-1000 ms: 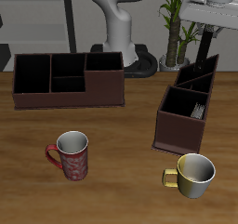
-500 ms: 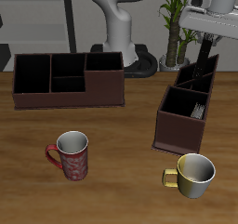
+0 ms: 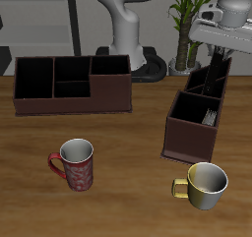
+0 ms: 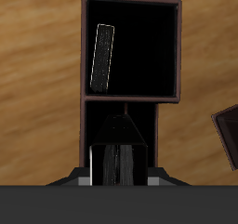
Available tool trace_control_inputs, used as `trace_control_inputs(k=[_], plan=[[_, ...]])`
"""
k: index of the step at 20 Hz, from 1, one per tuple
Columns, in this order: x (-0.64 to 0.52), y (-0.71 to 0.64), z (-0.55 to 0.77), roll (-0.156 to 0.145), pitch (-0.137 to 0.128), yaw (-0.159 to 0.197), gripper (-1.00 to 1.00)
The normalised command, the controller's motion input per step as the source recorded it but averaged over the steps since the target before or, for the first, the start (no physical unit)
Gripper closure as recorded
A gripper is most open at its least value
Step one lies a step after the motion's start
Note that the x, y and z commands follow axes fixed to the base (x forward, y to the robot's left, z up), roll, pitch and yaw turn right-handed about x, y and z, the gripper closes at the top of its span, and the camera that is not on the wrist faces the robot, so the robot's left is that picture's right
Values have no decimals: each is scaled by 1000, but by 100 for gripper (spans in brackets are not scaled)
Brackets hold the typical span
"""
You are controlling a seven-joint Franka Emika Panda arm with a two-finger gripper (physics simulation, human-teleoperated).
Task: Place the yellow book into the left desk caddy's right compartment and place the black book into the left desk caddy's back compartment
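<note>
The left desk caddy (image 3: pixel 187 138) is a dark reddish-brown box seen end-on; it also shows in the wrist view (image 4: pixel 82 51). The yellow book (image 4: pixel 102 56) stands on edge in its squarish right compartment (image 4: pixel 144 51); its white page edges show in the exterior view (image 3: pixel 210 115). My gripper (image 3: pixel 219 50) hangs over the caddy's slanted back partitions, shut on the black book (image 3: pixel 219 66). In the wrist view the black book (image 4: pixel 118 135) hangs between my fingers (image 4: pixel 97 164) above the back compartment. I cannot tell whether it touches the partitions.
A long dark caddy (image 3: pixel 69 84) stands broadside at the back. A red patterned mug (image 3: pixel 76 164) and a yellow-lined metal mug (image 3: pixel 205 185) stand near the table's front edge. The robot base (image 3: pixel 128 34) and a plant (image 3: pixel 185 29) are behind.
My gripper has come down toward the back of the left desk caddy, with the black book still in it. Nothing on the table has moved.
</note>
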Motion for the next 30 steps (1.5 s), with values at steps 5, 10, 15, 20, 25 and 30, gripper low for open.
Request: trace_control_inputs(k=[5, 10, 15, 20, 25, 30], plan=[[66, 7, -221, -1, 33, 7, 100], [22, 27, -188, 12, 27, 8, 100], [5, 72, -260, 12, 28, 24, 100], [28, 12, -142, 24, 15, -4, 100], [70, -76, -62, 11, 25, -18, -100], [45, -84, 6, 4, 1, -19, -100]])
